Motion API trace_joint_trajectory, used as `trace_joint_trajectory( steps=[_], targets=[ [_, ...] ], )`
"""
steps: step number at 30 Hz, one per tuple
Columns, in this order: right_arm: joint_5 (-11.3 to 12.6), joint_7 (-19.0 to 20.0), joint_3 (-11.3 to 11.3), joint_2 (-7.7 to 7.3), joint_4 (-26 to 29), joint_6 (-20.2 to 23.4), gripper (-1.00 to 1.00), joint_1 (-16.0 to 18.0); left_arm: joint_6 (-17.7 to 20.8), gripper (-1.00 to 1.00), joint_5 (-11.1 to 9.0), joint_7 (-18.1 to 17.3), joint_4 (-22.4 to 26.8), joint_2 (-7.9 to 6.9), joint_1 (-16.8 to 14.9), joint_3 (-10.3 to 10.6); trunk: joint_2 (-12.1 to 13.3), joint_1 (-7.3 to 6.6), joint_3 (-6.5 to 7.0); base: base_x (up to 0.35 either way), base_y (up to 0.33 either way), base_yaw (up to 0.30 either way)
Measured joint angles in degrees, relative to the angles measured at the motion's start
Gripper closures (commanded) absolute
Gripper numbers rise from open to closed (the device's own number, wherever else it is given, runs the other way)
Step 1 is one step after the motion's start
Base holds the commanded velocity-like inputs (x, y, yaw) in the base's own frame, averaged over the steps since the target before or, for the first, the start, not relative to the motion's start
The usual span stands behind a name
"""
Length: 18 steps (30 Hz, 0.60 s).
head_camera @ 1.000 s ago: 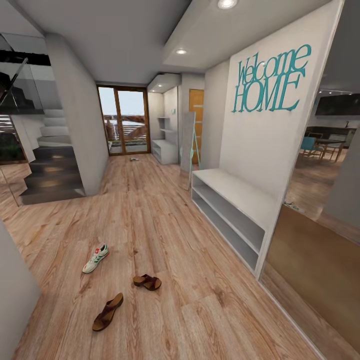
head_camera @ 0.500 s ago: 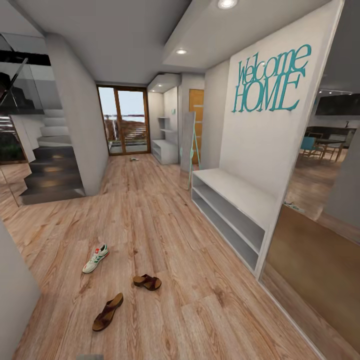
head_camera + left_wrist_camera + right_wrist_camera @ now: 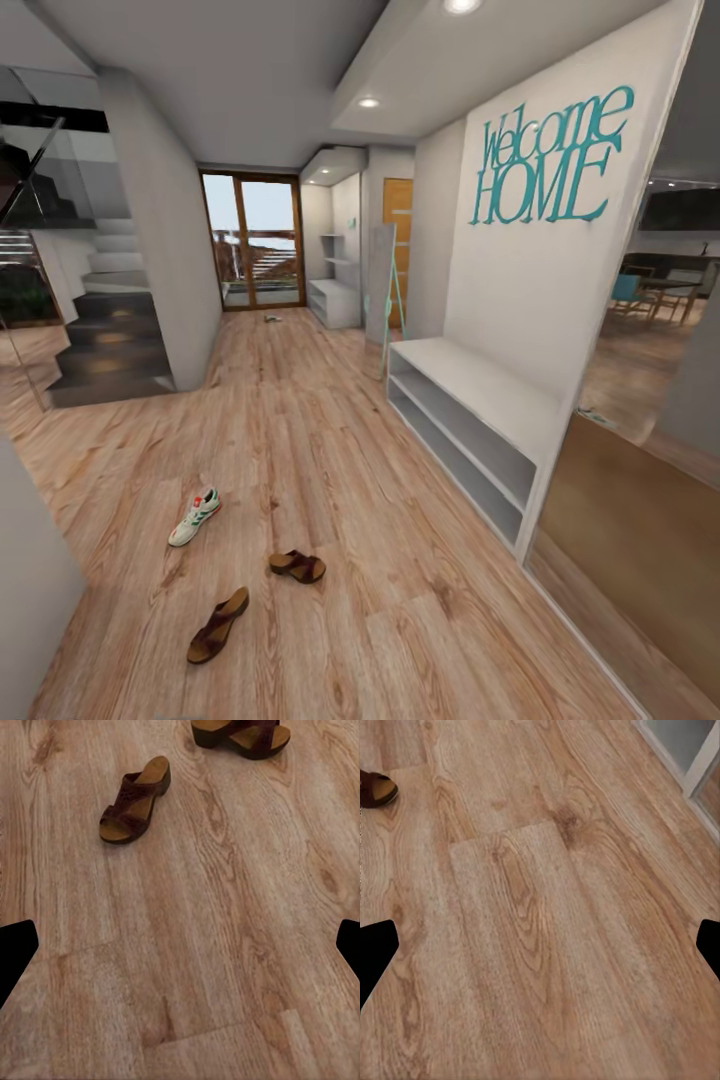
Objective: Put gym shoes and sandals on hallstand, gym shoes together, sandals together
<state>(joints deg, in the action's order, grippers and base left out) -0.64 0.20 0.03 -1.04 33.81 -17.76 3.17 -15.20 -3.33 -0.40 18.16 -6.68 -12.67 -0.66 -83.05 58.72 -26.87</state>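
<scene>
Brown sandals: one lower left of the head view, one just above it — both on the wood-plank floor.
White sneaker: left, nearby; a second shoe far up the corridor.
Hallstand: upper centre, distant.
My grippers: both spread wide, empty.
Risk: I might load the nearer white bench — wrong unit.

Open wood floor ahead, sandals & sneaker scattered left, bench right.
</scene>
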Motion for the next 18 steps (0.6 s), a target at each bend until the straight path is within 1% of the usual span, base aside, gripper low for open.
trace_joint_trajectory(
  steps=[10, 13, 17, 18],
  targets=[
    [0.0, -0.1, 0.0, 0.01, 0.0, 0.0, -1.0, 0.0, -0.1, -1.0, 0.0, 0.0, 0.0, -0.03, 0.1, 0.0, 0.0, -0.01, -0.02, 0.235, -0.138, 0.236],
    [0.0, -0.1, 0.0, 0.0, 0.0, 0.0, -1.0, 0.0, -0.7, -1.0, 0.0, 0.0, -0.1, -0.02, 0.1, 0.0, 0.0, -0.01, -0.04, 0.287, -0.122, 0.109],
    [0.1, -0.1, 0.0, 0.0, 0.1, 0.0, -1.0, 0.0, -2.4, -1.0, 0.0, 0.0, -0.1, -0.01, 0.1, 0.0, 0.0, -0.01, -0.06, 0.297, -0.118, 0.045],
    [0.0, 0.0, 0.0, 0.0, 0.1, 0.0, -1.0, 0.0, -4.1, -1.0, 0.0, 0.0, -0.2, 0.0, 0.0, 0.0, 0.0, -0.02, -0.06, 0.3, -0.165, 0.005]
  ],
)
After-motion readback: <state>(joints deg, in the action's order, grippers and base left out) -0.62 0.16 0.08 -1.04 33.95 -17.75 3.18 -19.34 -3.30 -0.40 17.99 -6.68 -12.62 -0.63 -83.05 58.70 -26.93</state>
